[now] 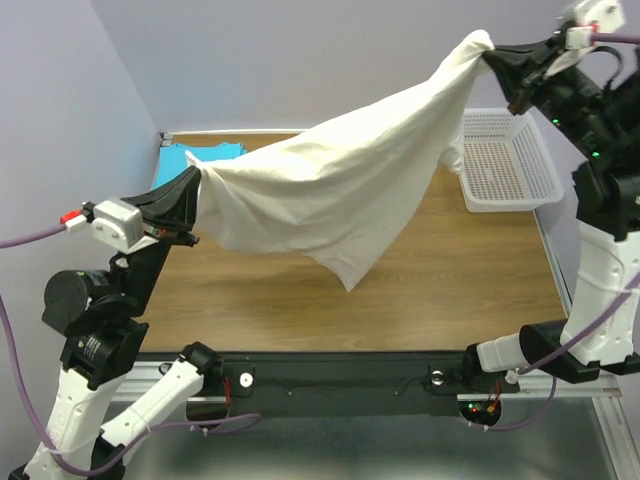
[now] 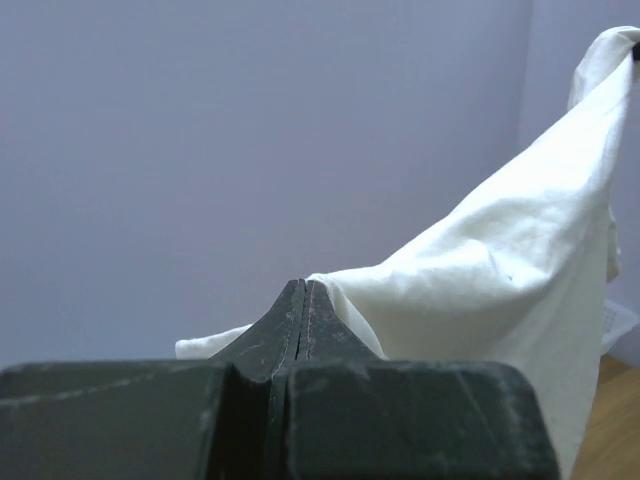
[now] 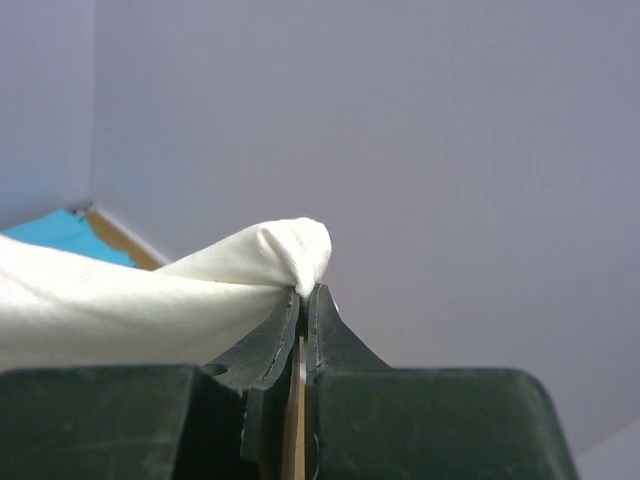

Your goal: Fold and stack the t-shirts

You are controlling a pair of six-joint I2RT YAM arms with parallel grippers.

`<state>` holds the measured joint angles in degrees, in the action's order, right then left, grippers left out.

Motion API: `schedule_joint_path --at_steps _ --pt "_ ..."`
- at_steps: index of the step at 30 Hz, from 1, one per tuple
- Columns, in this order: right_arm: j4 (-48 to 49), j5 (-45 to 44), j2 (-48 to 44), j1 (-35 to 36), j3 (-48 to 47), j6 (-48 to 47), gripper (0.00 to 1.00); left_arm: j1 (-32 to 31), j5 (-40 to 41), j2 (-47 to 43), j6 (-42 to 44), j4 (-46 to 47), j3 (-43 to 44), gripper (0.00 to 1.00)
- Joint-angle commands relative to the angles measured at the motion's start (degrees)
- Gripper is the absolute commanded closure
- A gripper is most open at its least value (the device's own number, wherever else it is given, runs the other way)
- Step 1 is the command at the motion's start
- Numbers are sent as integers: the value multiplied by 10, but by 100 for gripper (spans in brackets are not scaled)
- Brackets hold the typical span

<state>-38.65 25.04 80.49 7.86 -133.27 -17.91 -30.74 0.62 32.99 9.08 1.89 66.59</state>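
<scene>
Top external, cream-white t-shirt (image 1: 340, 190) hung mid-frame, left end effector (image 1: 197, 181) and right end effector (image 1: 490, 55) each clamped on it.

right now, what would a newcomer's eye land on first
The white shirt hangs stretched over the table, held low by the left gripper and high by the right gripper. A blue shirt lies in the far left corner; a basket sits far right.

Right pincer (image 3: 304, 292) clamped on bunched cream-white t-shirt (image 3: 150, 295); turquoise t-shirt (image 3: 65, 232) at far left.
</scene>
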Motion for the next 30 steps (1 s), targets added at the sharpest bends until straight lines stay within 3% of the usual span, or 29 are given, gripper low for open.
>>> schedule_joint_path --at_steps 1,5,9,14,20,25,30 --pt "45 -65 -38 -7 -91 12 99 0 -97 -12 -27 84 32 100" --pt "63 -103 -45 -7 -116 18 99 0 -208 7 -74 86 50 100" --pt "74 -108 -51 -8 -78 27 99 0 -299 29 -147 114 23 100" --pt "82 -71 -41 -8 32 53 99 -5 -374 41 -288 188 -117 100" --pt "85 53 39 -8 124 75 99 -59 -314 5 -350 192 -308 100" --pt "89 243 119 -5 213 63 99 -128 -235 6 -387 193 -414 100" --pt "82 241 126 0 338 -33 100 -206 -203 76 -384 194 -442 100"
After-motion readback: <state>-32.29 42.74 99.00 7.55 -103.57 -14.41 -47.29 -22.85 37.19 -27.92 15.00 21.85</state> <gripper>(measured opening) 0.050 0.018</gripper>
